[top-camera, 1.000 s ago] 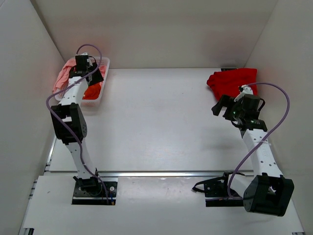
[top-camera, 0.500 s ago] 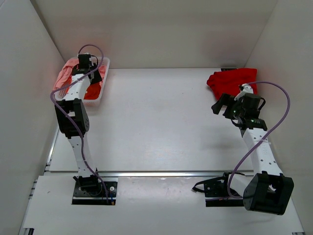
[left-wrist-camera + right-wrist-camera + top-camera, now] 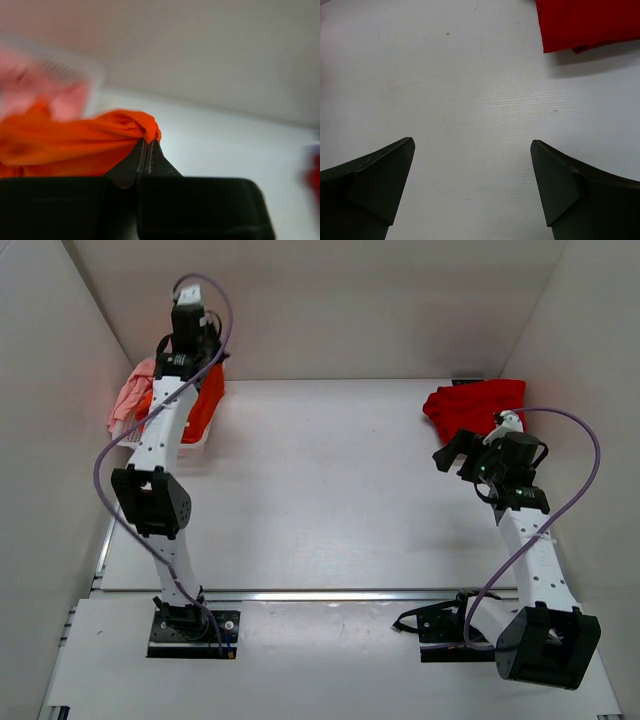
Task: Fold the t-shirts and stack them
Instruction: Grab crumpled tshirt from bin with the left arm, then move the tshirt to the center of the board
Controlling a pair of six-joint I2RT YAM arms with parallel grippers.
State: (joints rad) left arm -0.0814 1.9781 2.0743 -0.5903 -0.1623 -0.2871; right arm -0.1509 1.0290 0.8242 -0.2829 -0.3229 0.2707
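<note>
The bright orange t-shirt (image 3: 204,402) hangs from my left gripper (image 3: 200,362), raised above the white mesh basket (image 3: 193,447) at the back left. In the left wrist view the jaws of that gripper (image 3: 147,143) are pressed together on a bunched fold of the orange t-shirt (image 3: 75,140). The pale pink t-shirt (image 3: 128,400) lies in the basket and drapes over its left rim. The darker red t-shirt (image 3: 470,405) lies folded at the back right. My right gripper (image 3: 455,454) hovers open just in front of it, with nothing between its fingers (image 3: 380,180) and the red t-shirt (image 3: 585,22) beyond them.
White walls close in the table (image 3: 330,490) at the back and on both sides. The basket stands against the left wall. A metal rail (image 3: 330,594) runs along the near edge in front of the arm bases.
My left gripper has shut on the orange t-shirt in the basket and risen, pulling the shirt up out of it. The right arm has barely moved.
</note>
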